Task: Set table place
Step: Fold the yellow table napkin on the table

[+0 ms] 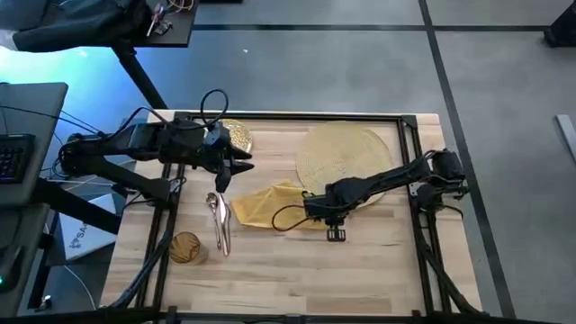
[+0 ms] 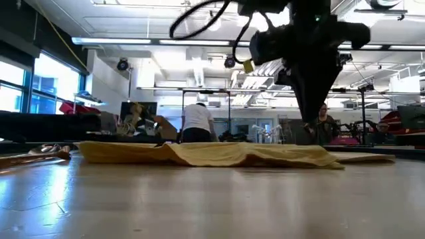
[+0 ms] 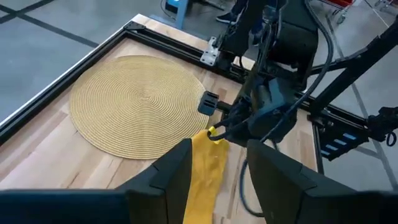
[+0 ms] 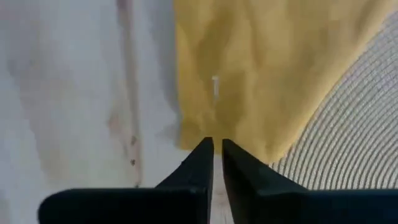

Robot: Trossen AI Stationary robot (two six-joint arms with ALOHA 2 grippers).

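Right tool (image 4: 217, 149) nearly closed, just above the napkin (image 1: 261, 205) edge beside the mat (image 1: 346, 153); left tool (image 1: 236, 167) open, holds nothing.

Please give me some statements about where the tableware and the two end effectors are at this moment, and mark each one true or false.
1. The napkin lies partly over the edge of the straw mat. True.
2. The gold plate sits centred on the mat. False: it is apart from the mat, at the far edge of the table, by the left arm.
3. The right end effector is at the napkin's edge, fingers nearly together. True.
4. The tumbler stands on the napkin. False: it stands on bare wood near the cutlery.
5. The left end effector holds the cutlery. False: it is open and empty.
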